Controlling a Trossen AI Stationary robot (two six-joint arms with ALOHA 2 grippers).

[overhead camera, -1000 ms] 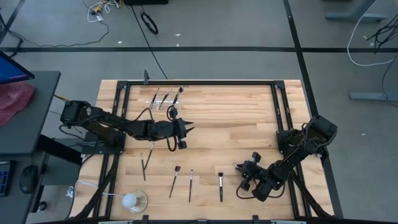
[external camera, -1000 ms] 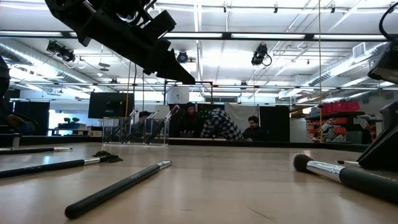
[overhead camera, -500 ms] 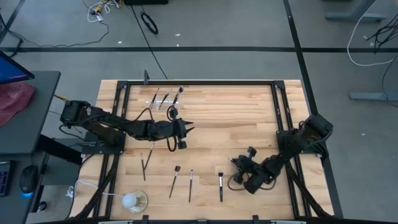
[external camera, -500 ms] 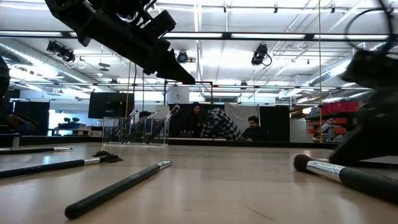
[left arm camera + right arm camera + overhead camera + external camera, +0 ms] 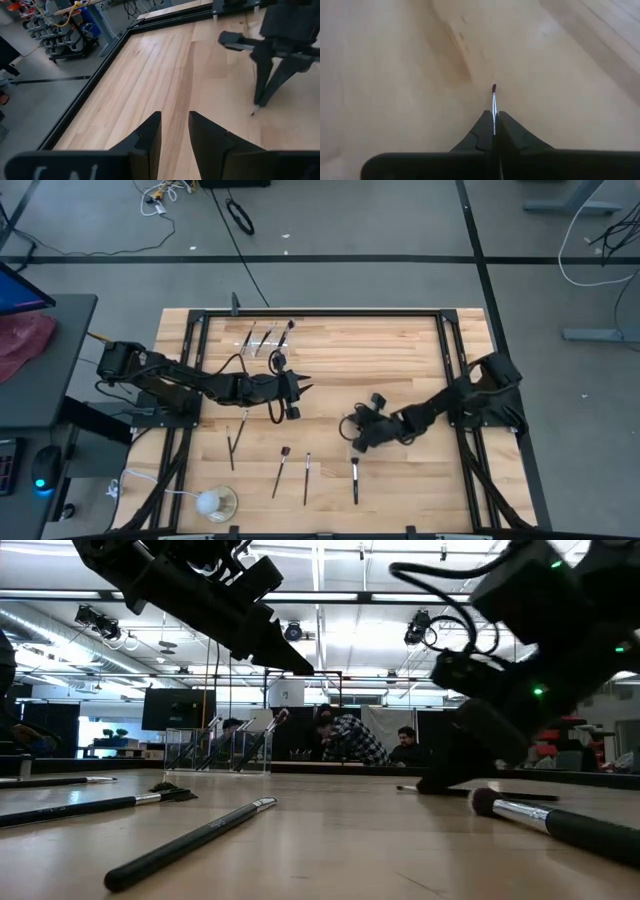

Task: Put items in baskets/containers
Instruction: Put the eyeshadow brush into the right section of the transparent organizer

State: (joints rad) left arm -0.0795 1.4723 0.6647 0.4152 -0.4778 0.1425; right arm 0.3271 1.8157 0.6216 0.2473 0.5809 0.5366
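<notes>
Right fingers (image 5: 494, 131) pinch one brush (image 5: 493, 107); left fingers (image 5: 172, 131) parted, empty; five brushes on table.

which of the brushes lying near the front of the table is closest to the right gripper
The brush farthest right in the front row. It lies just in front of the right gripper, which is shut on another thin brush; the others lie farther left.

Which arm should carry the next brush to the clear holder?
Left, probably. The right end effector is already shut on a thin brush, so it only has to hand it to the left one. The left end effector is open and empty, and nearer the holder.
</notes>
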